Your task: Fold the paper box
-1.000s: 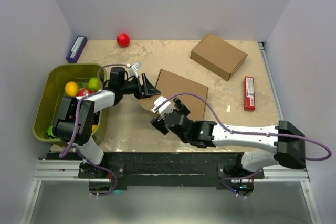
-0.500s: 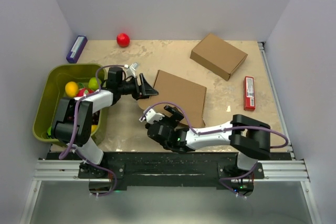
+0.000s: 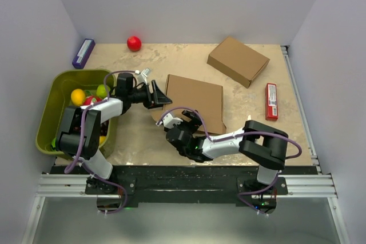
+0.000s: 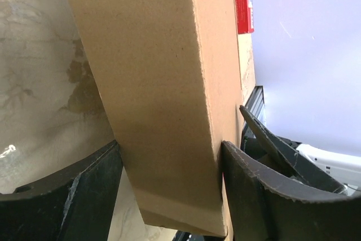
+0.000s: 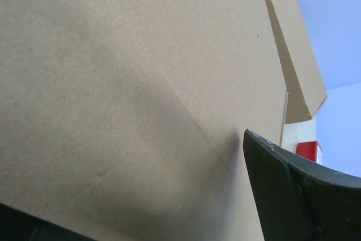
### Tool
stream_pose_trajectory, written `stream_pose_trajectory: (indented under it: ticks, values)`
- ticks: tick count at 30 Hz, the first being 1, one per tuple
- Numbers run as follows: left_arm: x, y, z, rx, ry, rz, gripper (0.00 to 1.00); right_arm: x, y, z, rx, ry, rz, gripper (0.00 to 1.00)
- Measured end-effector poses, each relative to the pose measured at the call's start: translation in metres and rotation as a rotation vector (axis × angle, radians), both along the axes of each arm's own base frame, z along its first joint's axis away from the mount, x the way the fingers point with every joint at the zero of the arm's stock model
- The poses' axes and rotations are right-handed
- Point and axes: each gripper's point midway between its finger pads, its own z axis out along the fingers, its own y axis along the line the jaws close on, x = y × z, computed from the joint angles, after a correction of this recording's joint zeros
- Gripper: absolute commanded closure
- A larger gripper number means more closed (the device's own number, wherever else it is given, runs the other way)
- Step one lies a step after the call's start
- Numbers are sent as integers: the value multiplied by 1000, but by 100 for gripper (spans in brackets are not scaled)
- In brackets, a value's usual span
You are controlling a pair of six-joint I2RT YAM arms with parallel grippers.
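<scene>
The paper box (image 3: 194, 98) is a shallow brown carton near the middle of the table. My left gripper (image 3: 159, 95) is shut on its left end. In the left wrist view the paper box (image 4: 152, 83) sits squeezed between both black fingers (image 4: 84, 196), so my left gripper (image 4: 169, 193) holds it. My right gripper (image 3: 178, 125) is at the box's near edge. In the right wrist view, brown cardboard of the paper box (image 5: 130, 71) fills the frame. My right gripper (image 5: 130, 190) stands open against it, with one finger (image 5: 293, 190) showing at the right.
A second formed brown carton (image 3: 238, 61) lies at the back right, with a red packet (image 3: 271, 101) near the right edge. A green bin (image 3: 51, 112) of fruit stands at the left. Along the back are a red ball (image 3: 134, 43) and a purple box (image 3: 83, 53).
My right arm has folded back toward its base and its gripper has come down at the box's near edge. The box has shifted slightly left. The left gripper has kept its grip.
</scene>
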Motion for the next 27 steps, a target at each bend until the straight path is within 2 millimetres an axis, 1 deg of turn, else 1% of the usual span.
stream_pose_trajectory:
  ticks: [2, 3, 5, 6, 7, 8, 9, 10, 11, 12, 14, 15, 17, 18, 20, 21, 24, 25, 27]
  values:
    - [1, 1, 0, 2, -1, 4, 100, 2, 0, -3, -19, -6, 4, 25]
    - [1, 1, 0, 2, -2, 3, 100, 2, 1, -5, -30, -9, 8, 31]
    - [1, 1, 0, 4, -5, 4, 100, 3, 2, -9, -53, -11, 13, 37]
    - [2, 1, -1, 7, -8, 6, 100, 3, 1, -12, -72, -13, 14, 41]
    - [2, 2, -1, 9, -11, 7, 100, 4, 1, -13, -86, -18, 14, 43]
    - [3, 3, -1, 10, -13, 7, 96, 4, 1, -12, -96, -21, 15, 45]
    - [3, 3, -1, 10, -18, 6, 81, 4, 0, -11, -102, -24, 15, 48]
    - [3, 4, 0, 10, -24, 4, 71, 4, 0, -10, -107, -25, 16, 50]
    - [4, 4, 0, 11, -26, 4, 66, 4, 0, -10, -113, -25, 17, 51]
    - [4, 4, -1, 12, -28, 3, 58, 4, -1, -10, -118, -22, 19, 53]
    - [4, 4, -1, 13, -32, 1, 47, 3, -1, -8, -125, -14, 25, 55]
    - [4, 4, 0, 15, -37, 0, 36, 3, -2, -6, -128, -8, 26, 56]
    - [4, 4, 2, 23, -46, 0, 27, 2, -3, -3, -131, 6, 25, 57]
    - [5, 5, 5, 30, -51, 2, 20, 1, -3, -3, -132, 15, 26, 57]
    - [7, 6, 11, 44, -73, 5, 9, 1, -2, 2, -129, 34, 26, 57]
    - [8, 7, 17, 47, -93, 5, 1, 1, -2, 4, -122, 47, 24, 57]
    - [16, 10, 37, 51, -162, 13, 0, 1, -5, 12, -98, 93, 30, 58]
    - [20, 13, 47, 49, -192, 22, 0, 1, -7, 14, -91, 110, 31, 58]
    - [27, 19, 61, 50, -238, 37, 0, -1, -12, 16, -90, 138, 32, 60]
